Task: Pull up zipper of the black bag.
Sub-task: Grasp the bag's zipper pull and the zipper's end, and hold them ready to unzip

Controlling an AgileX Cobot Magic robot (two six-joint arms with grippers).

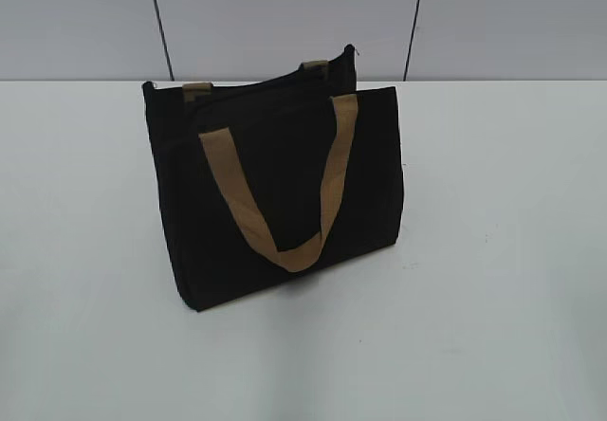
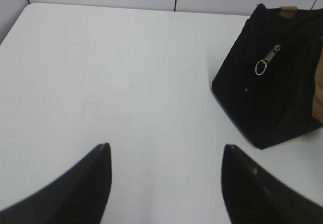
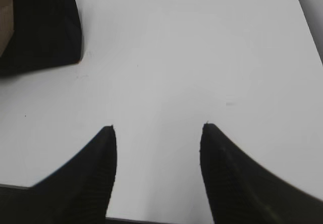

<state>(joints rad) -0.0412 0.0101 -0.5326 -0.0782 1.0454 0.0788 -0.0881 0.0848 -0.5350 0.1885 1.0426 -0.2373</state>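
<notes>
The black bag (image 1: 275,189) stands upright on the white table, with a tan strap handle (image 1: 285,193) hanging down its front. Its zipper runs along the top edge (image 1: 256,94). In the left wrist view the bag's end panel (image 2: 272,82) shows at the right, with the silvery zipper pull and ring (image 2: 265,62) hanging on it. My left gripper (image 2: 166,148) is open and empty over bare table, left of the bag. My right gripper (image 3: 157,128) is open and empty; the bag's corner (image 3: 45,27) lies at its upper left. Neither gripper shows in the exterior view.
The white table (image 1: 493,250) stretches around the bag on all sides. A grey panelled wall (image 1: 285,13) runs behind the table's far edge. The table's right edge shows in the right wrist view (image 3: 308,32).
</notes>
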